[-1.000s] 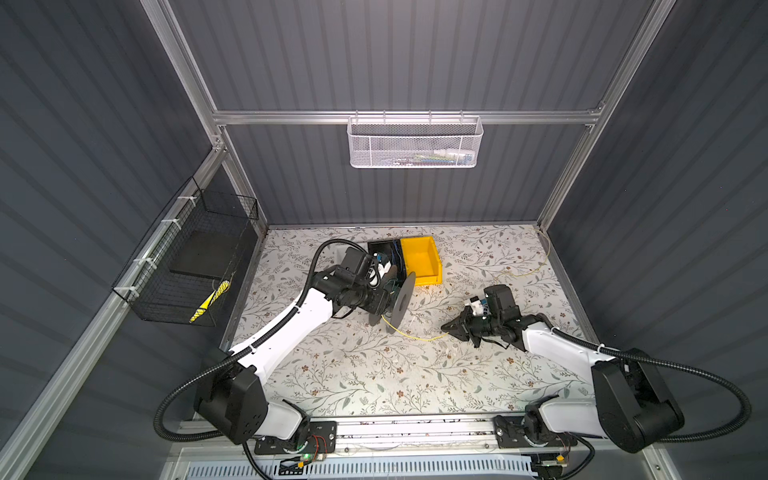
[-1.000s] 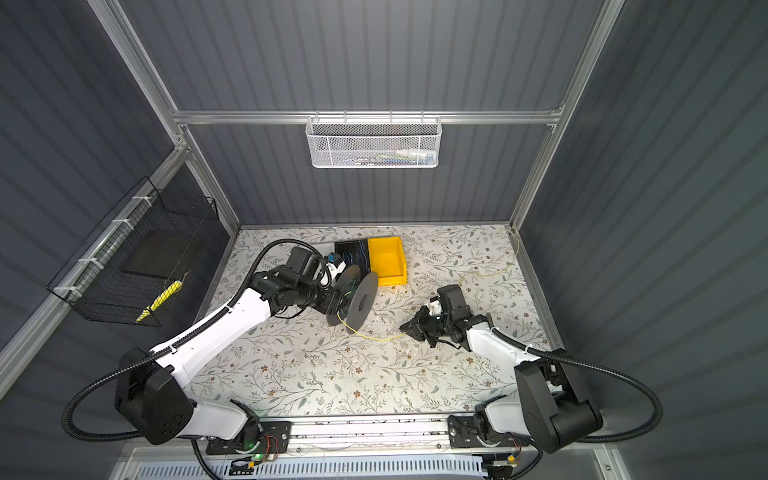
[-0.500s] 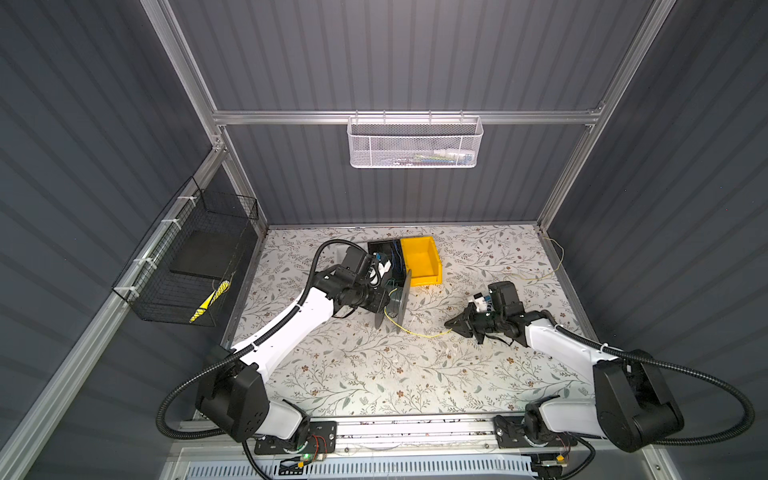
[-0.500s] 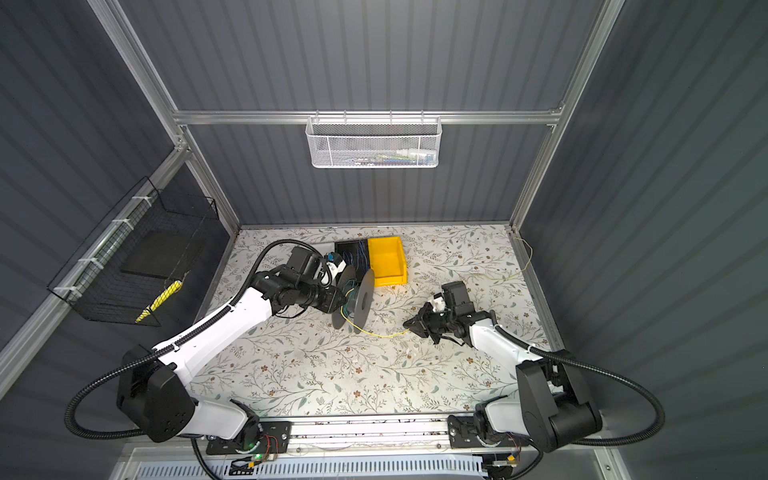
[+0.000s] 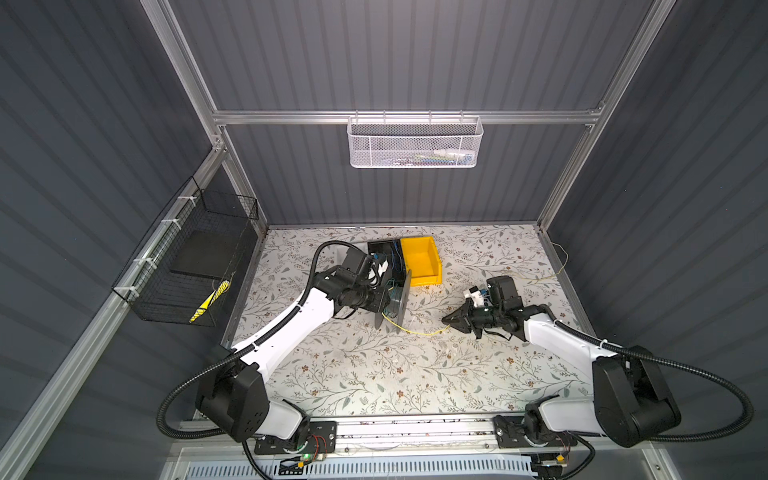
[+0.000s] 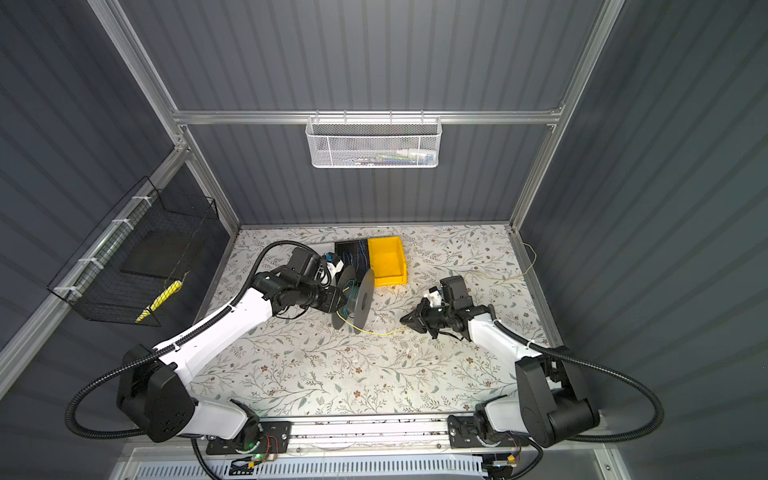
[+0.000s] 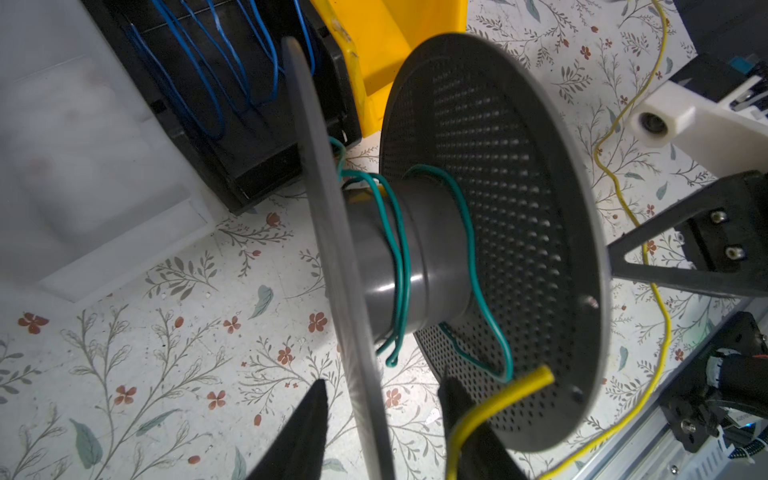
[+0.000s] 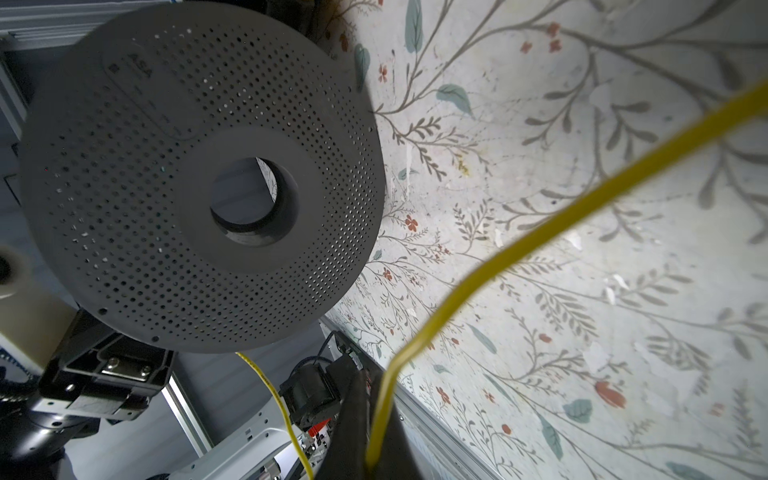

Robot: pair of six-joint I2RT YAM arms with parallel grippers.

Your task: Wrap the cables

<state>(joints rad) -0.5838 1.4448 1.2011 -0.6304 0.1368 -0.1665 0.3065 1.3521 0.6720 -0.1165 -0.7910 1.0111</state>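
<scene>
I judged we were at the very start of the winding. The yellow cable (image 5: 419,333) had been led to the spool (image 5: 395,301), yet no turn of it lay on the hub (image 7: 386,257). The hub carried only a few loose loops of green wire (image 7: 401,266). The spool stood on edge on the bench (image 5: 374,374), just beside the yellow bin (image 5: 422,262).

The left tool (image 7: 382,395) stood part-way open. Its fingers (image 7: 307,432) sat astride the nearer flange (image 7: 332,232) with a gap on each side, so it gripped nothing that I could see. The cable's cut end poked up beside one finger, in front of the perforated far flange (image 7: 519,166). Whether it touched that flange I could not tell.

The right tool (image 5: 445,320) was clamped fully closed on the cable, a little way off from the spool, and a slack stretch hung above the bench between them. Beyond that tool the rest trailed to the bench's right edge and up beside the frame post (image 5: 557,195).

To my mind the next move called for anchoring that loose end, either pinned to the hub or caught in a flange hole. Otherwise any pull from the right tool would simply drag it out. After that I would want the spool held firm and the slack taken up gently, so the first turn seated between the flanges and clear of the green loops.
</scene>
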